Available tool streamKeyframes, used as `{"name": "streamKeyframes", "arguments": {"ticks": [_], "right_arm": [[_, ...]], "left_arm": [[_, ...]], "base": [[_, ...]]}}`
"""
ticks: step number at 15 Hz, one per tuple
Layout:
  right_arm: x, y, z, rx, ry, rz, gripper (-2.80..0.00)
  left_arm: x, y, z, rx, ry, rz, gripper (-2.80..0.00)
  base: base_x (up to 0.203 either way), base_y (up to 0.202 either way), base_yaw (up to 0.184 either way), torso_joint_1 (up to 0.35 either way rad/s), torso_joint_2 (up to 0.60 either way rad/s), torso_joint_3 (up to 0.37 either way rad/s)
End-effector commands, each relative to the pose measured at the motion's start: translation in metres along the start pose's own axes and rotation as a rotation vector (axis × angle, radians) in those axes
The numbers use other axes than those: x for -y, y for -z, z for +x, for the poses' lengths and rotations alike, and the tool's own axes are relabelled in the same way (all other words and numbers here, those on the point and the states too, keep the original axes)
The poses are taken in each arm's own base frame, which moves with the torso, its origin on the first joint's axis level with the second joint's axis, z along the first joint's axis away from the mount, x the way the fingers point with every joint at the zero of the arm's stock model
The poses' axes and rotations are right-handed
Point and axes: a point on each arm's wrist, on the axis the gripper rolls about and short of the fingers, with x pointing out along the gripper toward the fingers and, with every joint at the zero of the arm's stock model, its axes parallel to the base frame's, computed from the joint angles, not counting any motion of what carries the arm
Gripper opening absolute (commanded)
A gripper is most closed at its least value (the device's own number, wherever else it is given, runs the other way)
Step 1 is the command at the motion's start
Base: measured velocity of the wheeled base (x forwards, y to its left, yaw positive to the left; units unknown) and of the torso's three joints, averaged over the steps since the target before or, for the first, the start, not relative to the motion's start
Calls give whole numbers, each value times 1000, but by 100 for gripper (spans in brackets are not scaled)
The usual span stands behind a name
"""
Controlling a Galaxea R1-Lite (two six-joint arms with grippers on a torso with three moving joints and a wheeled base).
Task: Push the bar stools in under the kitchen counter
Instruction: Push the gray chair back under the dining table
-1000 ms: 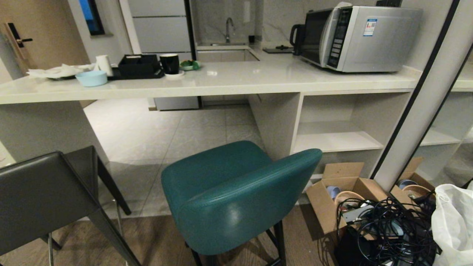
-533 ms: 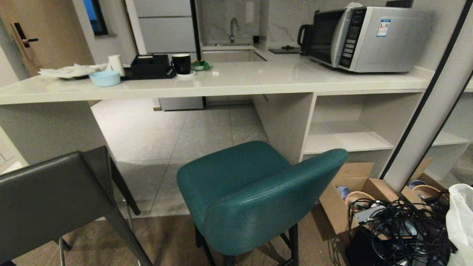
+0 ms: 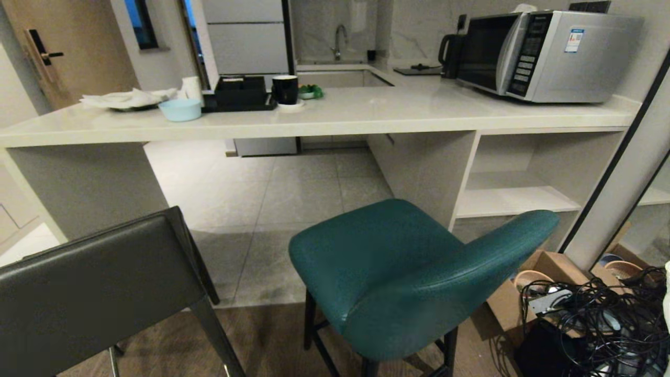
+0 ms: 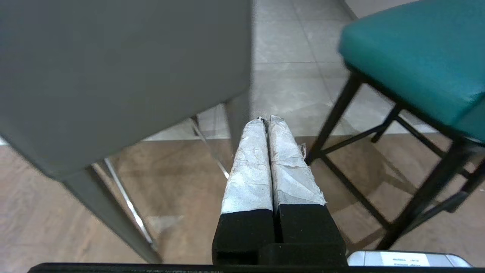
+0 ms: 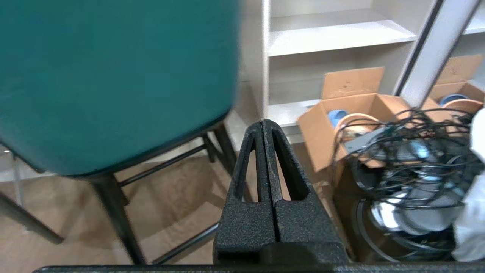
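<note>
The bar stools, grey (image 3: 99, 293) and teal (image 3: 413, 277), stand on the floor out from the surface (image 3: 335, 112) (neither tucked under). Left hand (image 4: 268, 120) and right hand (image 5: 264, 123) hang low, both closed, empty.

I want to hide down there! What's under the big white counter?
Under the kitchen counter there is bare tiled floor, a white panel leg and open shelving. No stool is under it yet. The teal stool hides some floor.

The dark grey stool (image 3: 99, 293) is cut off at the head view's lower left; the teal stool's (image 3: 413, 272) legs run off the bottom edge.
</note>
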Motion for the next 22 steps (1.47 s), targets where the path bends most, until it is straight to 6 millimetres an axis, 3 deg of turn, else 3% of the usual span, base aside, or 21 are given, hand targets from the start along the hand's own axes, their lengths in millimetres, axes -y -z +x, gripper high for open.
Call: {"name": "streamKeyframes", "arguments": {"ticks": [1, 11, 17, 22], "right_arm": [[0, 0, 0, -2, 0, 0, -280], [0, 0, 0, -2, 0, 0, -280], [0, 0, 0, -2, 0, 0, -280], [0, 0, 0, -2, 0, 1, -280]], "left_arm": [[0, 0, 0, -3, -1, 0, -280], [0, 0, 0, -2, -1, 0, -280], [0, 0, 0, -3, -1, 0, -280], [0, 0, 0, -1, -1, 0, -280]], "base": [[0, 192, -1, -2, -2, 2], [0, 179, -1, 3, 2, 2], [0, 0, 0, 0, 0, 0], [-158, 0, -1, 0, 2, 2]]}}
